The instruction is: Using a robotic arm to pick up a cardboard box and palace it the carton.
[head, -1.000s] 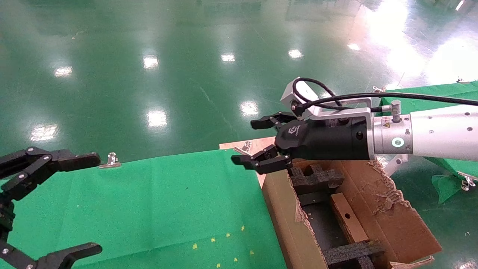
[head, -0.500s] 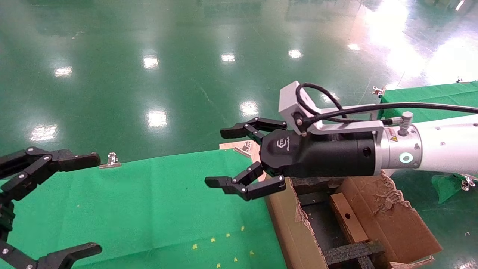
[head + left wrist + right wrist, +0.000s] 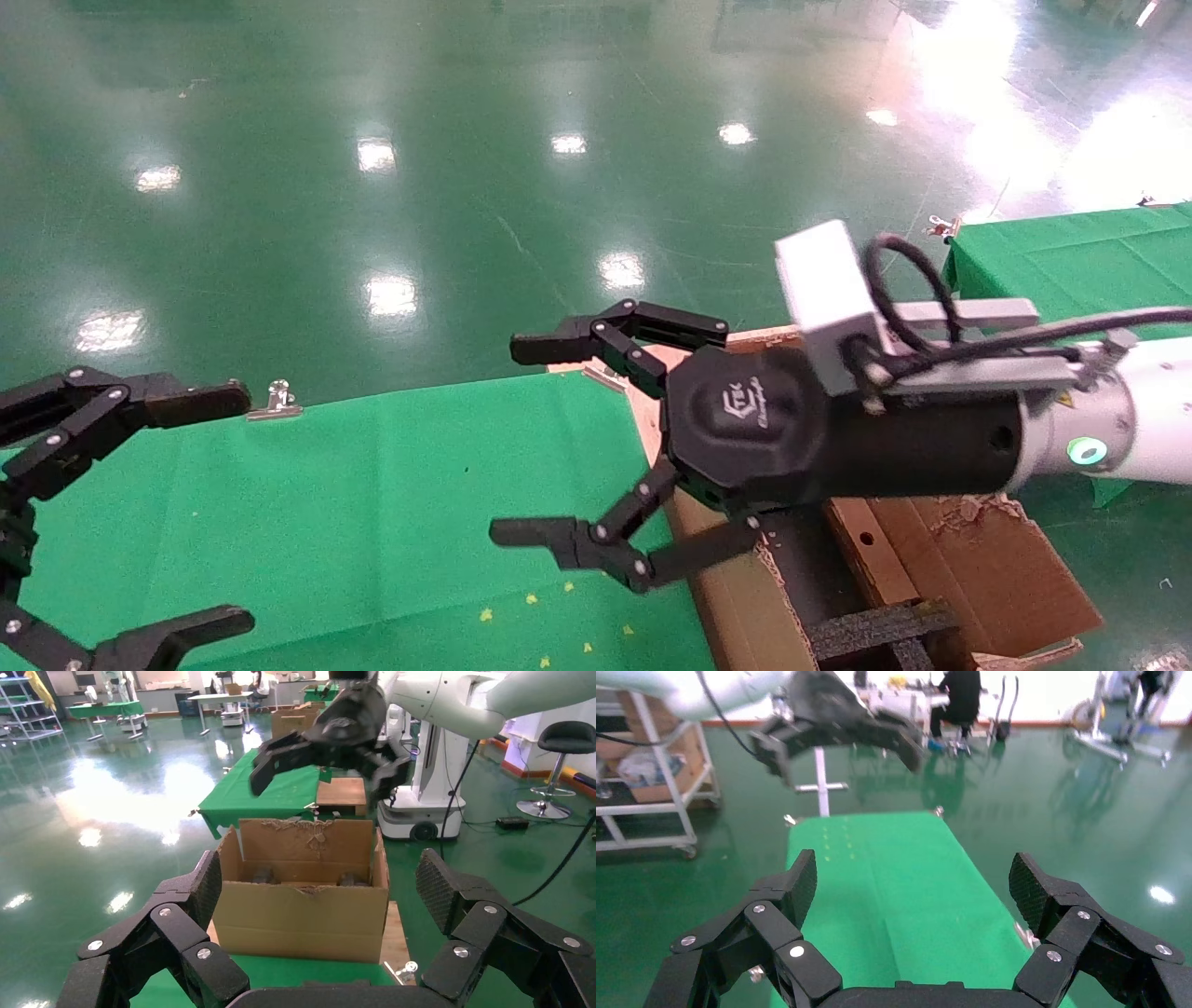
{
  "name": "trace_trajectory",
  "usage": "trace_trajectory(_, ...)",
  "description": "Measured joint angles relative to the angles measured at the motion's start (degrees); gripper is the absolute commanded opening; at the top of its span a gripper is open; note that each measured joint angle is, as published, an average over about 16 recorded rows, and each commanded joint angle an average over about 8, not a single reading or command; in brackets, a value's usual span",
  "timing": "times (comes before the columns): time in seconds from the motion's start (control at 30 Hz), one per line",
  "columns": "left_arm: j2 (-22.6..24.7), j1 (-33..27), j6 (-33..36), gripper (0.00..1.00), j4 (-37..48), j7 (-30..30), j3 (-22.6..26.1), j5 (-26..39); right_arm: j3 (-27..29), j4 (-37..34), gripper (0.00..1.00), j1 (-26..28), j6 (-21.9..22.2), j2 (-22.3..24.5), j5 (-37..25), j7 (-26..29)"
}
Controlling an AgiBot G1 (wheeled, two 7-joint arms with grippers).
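Apparently done: cardboard box inside carton (right gripper spread wide, empty; left gripper likewise).

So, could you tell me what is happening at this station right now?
The right gripper, fingers open and empty, hovers over the green table beside the big carton. The small cardboard box already lies inside the carton between black foam inserts. The left gripper is parked at the table's left edge, fingers open, holding nothing.
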Motion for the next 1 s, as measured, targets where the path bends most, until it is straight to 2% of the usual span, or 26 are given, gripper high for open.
trace_trajectory(0.3, 0.00, 0.01, -0.01, 1.00, 0.01, 0.01, 0.00, -0.01, 4.99, 0.06, 1.00, -3.23, -3.27, -0.93, 1.54, -1.89)
trace_trajectory(1.0, 0.00, 0.01, -0.01, 1.00, 0.02, 0.01, 0.00, -0.02, 3.78, 0.06, 1.00, -2.47, -2.49, -0.71, 1.16, -1.52)
